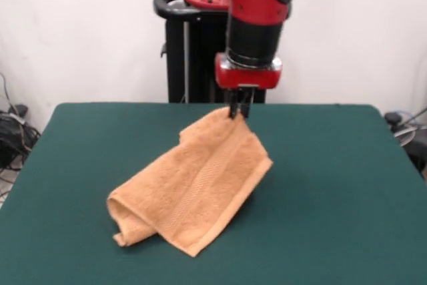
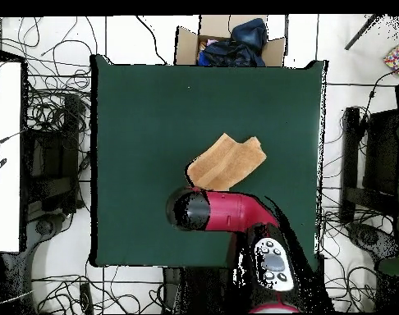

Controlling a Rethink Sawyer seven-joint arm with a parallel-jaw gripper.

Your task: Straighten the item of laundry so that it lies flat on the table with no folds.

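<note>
A peach terry-cloth towel point(image 1: 197, 185) lies folded over itself on the dark green table point(image 1: 333, 185), with a woven band running along its length. Its far corner is lifted off the table. My gripper point(image 1: 238, 108) hangs from the red arm and is shut on that raised corner. The near end of the towel is rolled under at the front left. In the overhead view the towel point(image 2: 227, 161) lies near the table's point(image 2: 137, 123) middle, and the red arm point(image 2: 223, 211) covers the gripper and the held corner.
The black pedestal point(image 1: 190, 51) stands behind the table's far edge. A cardboard box with dark cloth point(image 2: 230, 43) sits beyond the table's top edge in the overhead view. Cables lie on the floor round the table.
</note>
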